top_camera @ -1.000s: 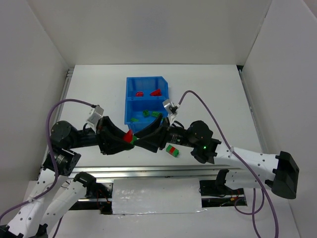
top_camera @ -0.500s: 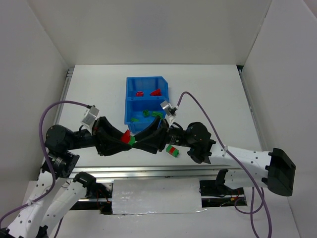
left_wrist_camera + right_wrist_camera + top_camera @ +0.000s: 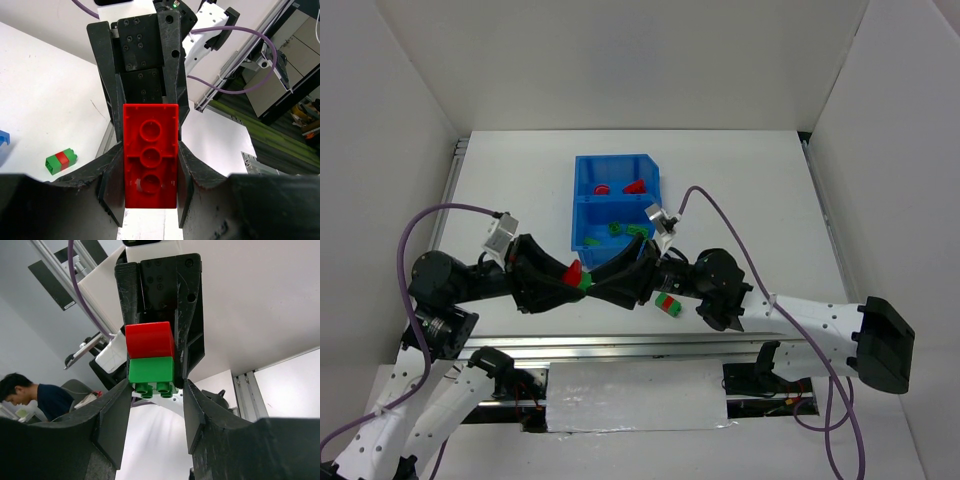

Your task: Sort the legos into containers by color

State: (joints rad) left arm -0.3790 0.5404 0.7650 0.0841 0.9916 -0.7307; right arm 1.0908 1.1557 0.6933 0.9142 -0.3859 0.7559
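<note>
A: What carries everything here?

B: A flat white table. It fills the middle of the overhead view.

A: And what rests directly on it?

B: A bright blue rectangular plastic bin stands at upper centre, split by a middle wall into two open compartments.

A: Anything else?

B: One small red-and-green plastic brick stack lies loose on the bare white. It is below and right of the bin, near it but not touching. The left wrist view has it at lower left, a red band between two green ones.
</note>
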